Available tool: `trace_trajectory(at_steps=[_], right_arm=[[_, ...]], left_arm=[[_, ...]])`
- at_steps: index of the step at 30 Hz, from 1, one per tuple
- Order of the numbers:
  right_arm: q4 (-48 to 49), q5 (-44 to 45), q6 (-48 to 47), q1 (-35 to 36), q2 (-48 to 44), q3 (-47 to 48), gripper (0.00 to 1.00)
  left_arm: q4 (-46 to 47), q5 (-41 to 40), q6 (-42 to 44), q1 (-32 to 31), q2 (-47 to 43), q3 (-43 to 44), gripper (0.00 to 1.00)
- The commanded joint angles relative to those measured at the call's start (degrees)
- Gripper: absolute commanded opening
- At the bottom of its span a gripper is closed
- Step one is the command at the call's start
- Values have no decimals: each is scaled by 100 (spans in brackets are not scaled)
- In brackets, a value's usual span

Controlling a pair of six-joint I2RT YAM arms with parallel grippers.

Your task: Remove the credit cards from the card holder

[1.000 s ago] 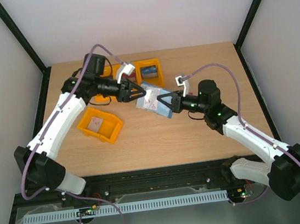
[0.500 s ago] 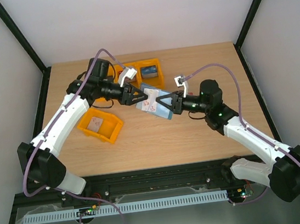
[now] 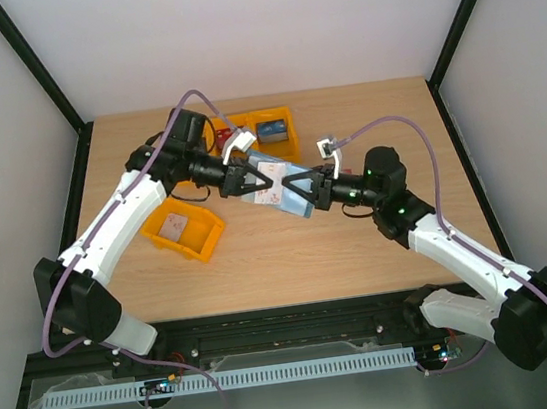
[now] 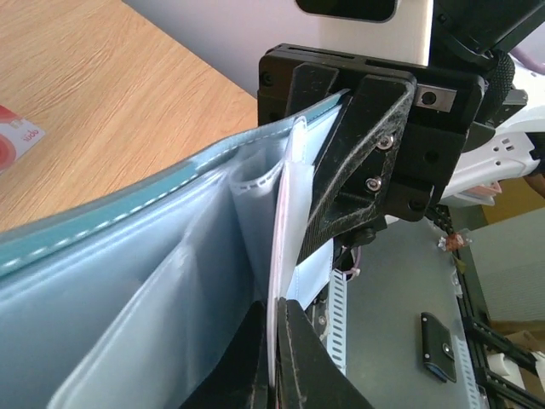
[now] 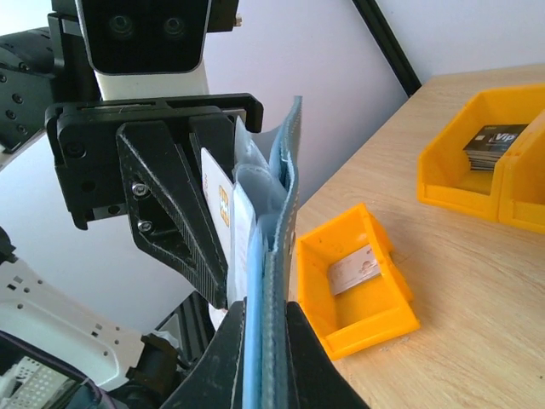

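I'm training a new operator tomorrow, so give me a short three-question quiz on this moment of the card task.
1. True or false: the card holder is being held up in the air.
2. What do the left jaws pinch? A) a cable B) a white card in the holder C) nothing
3. How many cards show in the orange bin standing on its own?
Key: 1 true; 2 B; 3 one.
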Motion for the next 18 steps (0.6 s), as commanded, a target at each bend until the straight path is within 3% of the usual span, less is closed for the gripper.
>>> trace_trajectory(at_steps=[1,6,12,18], right_arm=[[-635,433,-523,-14,-236,165,2],[-1527,839,-828,-249,-141,242,2],[-1702,785,-698,-652,60,142,2],[-2291,955,-1117,-676,447,294,2]], left_arm=[[-191,125,244,540,-241,80,2],[-408,-122,565,936,-363,52,2],[-692,-829,952,1161,-342,83,2],[-1382,-2811,1632,1374,-332,68,2]])
